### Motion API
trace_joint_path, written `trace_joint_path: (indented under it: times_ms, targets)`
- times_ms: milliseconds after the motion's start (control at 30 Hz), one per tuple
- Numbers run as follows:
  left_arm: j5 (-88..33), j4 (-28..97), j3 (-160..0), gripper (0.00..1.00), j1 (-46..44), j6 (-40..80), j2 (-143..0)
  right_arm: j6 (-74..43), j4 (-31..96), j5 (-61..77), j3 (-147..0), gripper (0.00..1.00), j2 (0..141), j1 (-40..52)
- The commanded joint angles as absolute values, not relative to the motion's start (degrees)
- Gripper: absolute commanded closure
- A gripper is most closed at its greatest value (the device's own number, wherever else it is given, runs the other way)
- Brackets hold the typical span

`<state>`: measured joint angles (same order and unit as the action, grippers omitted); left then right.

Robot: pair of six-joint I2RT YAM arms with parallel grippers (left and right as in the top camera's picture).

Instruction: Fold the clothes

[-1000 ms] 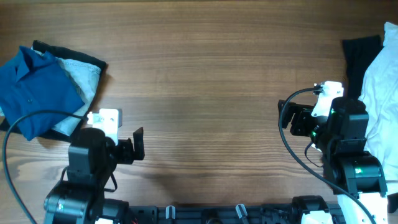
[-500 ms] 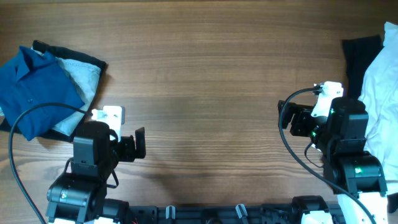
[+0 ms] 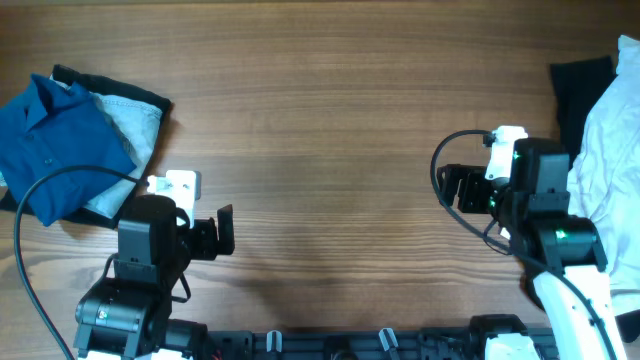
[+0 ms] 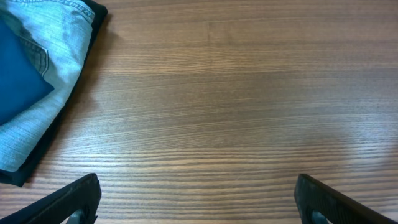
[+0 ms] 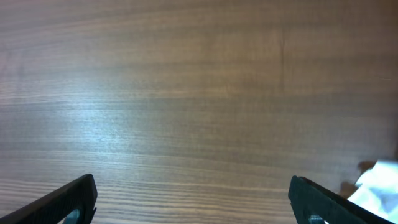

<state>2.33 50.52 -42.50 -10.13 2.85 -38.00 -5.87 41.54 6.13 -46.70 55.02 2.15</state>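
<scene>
**Wood bare mid-table, both grippers empty, clothes in two heaps**

Left gripper point(image 3: 222, 232): jaws wide apart, nothing between them. Right gripper point(image 3: 450, 188): the same.

Clothes: blue shirt point(image 3: 60, 140) lies on denim shorts point(image 3: 138, 122) at far left, with a dark layer under both. White garment point(image 3: 612, 130) and black garment point(image 3: 580, 85) overlap at the right edge.

Risks, as I judge them:
- A pinch at the left heap's edge may catch several layers and drag the whole stack.
- The white garment lies just beside the right arm, so a swing could snag it.
- Smooth grain means cloth may slide instead of lifting.

Surface: brown wood-grain table point(image 3: 330, 110), flat, with soft glare in the right wrist view. No room shows beyond it.
</scene>
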Motion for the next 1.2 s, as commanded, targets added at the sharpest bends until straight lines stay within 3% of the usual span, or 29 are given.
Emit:
trace_joint_path:
  times_ms: [0, 267, 433, 533, 633, 1167]
  targets:
    - [3.1, 50.5, -42.5, 0.00, -10.3, 3.2, -38.1, -0.1, 36.5, 7.6, -42.3, 0.00, 44.5, 2.0]
    - [3.1, 50.5, -42.5, 0.00, -10.3, 3.2, -38.1, -0.2, 4.8, 11.5, -15.0, 0.00, 15.5, 2.0]
    - [3.1, 50.5, -42.5, 0.00, -10.3, 3.2, -38.1, 0.0, -3.9, 10.2, -5.6, 0.00, 5.3, 2.0]
    - [3.1, 50.5, -42.5, 0.00, -10.3, 3.2, -38.1, 0.0, -6.0, 9.2, -0.2, 0.00, 0.3, 2.0]
    - [3.1, 50.5, -42.5, 0.00, -10.3, 3.2, -38.1, 0.0, -0.4, 9.1, -0.3, 0.00, 0.2, 2.1]
    - [3.1, 50.5, -42.5, 0.00, -10.3, 3.2, -38.1, 1.5, -0.6, 9.0, -0.3, 0.00, 0.2, 2.1]
